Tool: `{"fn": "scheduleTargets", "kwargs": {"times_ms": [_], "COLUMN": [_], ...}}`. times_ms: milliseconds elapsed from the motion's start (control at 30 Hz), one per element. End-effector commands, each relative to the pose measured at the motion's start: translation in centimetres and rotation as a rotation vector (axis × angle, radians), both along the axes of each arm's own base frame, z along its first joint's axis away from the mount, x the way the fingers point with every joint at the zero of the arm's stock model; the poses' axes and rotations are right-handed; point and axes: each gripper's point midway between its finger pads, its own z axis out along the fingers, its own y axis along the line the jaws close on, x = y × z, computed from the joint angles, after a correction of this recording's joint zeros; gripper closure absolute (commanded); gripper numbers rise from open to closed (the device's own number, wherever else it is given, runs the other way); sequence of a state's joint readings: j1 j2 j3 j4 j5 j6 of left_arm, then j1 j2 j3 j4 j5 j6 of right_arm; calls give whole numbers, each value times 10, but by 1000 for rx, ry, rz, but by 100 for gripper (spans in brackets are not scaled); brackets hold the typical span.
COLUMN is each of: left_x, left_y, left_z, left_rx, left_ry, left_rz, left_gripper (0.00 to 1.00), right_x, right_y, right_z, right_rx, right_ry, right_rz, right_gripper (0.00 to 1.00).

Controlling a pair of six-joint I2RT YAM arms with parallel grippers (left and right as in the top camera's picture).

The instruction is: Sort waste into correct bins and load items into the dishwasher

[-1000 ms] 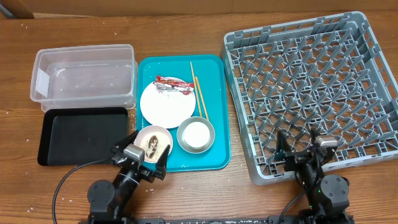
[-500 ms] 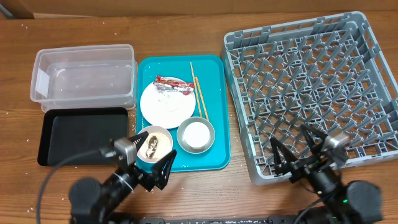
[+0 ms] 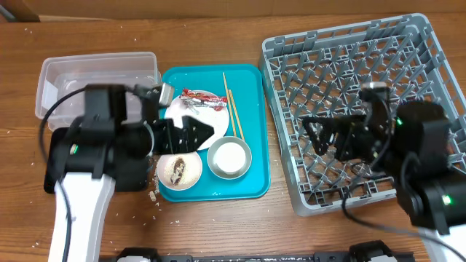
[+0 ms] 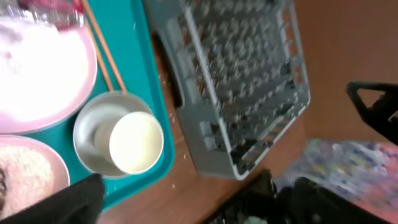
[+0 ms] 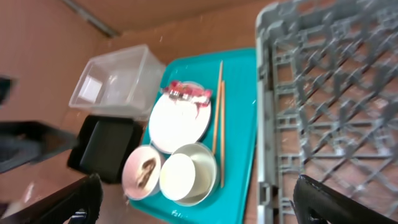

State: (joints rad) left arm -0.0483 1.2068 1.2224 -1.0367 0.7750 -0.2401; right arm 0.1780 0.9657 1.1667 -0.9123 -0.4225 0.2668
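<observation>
The whitish plate carries the red-and-white wrapper on the teal tray. The chopsticks lie beside it. The pink dish holds brown scraps. The bowl holds the white cup. My left gripper is open and empty above the plate's left edge. My right gripper is open and empty above the grey rack. The clear tub stands at the back left. The black tray is largely hidden under my left arm in the overhead view.
Loose white grains lie on the wood by the teal tray's front left corner. The rack fills the right half of the table. The left wrist view shows the bowl, the plate and the rack.
Both arms have risen from the table's front edge and swung inward. The left now hangs over the black tray and plate, the right over the rack. Both grippers stayed open.
</observation>
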Motion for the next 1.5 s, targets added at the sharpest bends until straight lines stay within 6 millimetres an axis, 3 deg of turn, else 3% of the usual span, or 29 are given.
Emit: {"fn": "scheduleTargets", "kwargs": {"times_ms": [0,33,167,267,467,500,533,600,633,767,867,1033,1100,1167,1267,1400,1467], "left_x": [1,0,-4,2,21,22,22,23,24,27,30,30,24,19,12,2,0], "left_y": [-7,7,15,-5,-15,-17,-21,-23,-24,-17,-6,-38,-47,-48,-53,-56,-56], "left_z": [-39,-73,-121,-149,-191,-196,-203,-203,-200,-172,-128,-51,-18,14,33,38,37], "left_rx": [108,322,657,717,744,740,730,708,690,661,611,115,-118,-336,-455,-490,-490], "left_ry": [159,235,291,304,350,358,375,387,395,409,383,305,272,263,262,321,328], "left_rz": [-5,58,97,57,65,60,50,48,59,116,157,-59,-164,-223,-270,-275,-278], "left_gripper": [15,22,22,22,33,37,62,91,96,96,96,96,96,96,96,96,96], "right_x": [-1,1,5,5,5,5,5,5,5,4,4,3,2,-2,-9,-30,-33], "right_y": [15,15,16,16,16,16,16,16,16,16,16,20,33,61,89,123,135], "right_z": [2,-5,-12,-12,-12,-12,-12,-13,-13,-13,-14,-12,-5,7,11,30,33], "right_rx": [56,51,47,47,47,47,47,47,46,46,46,61,107,187,236,365,388], "right_ry": [45,72,100,102,102,102,102,104,106,108,109,106,89,53,21,-50,-75], "right_rz": [75,74,73,73,72,73,73,73,72,72,72,98,170,330,500,773,840], "right_gripper": [0,0,0,0,0,0,0,0,0,0,0,0,0,0,0,0,6]}}
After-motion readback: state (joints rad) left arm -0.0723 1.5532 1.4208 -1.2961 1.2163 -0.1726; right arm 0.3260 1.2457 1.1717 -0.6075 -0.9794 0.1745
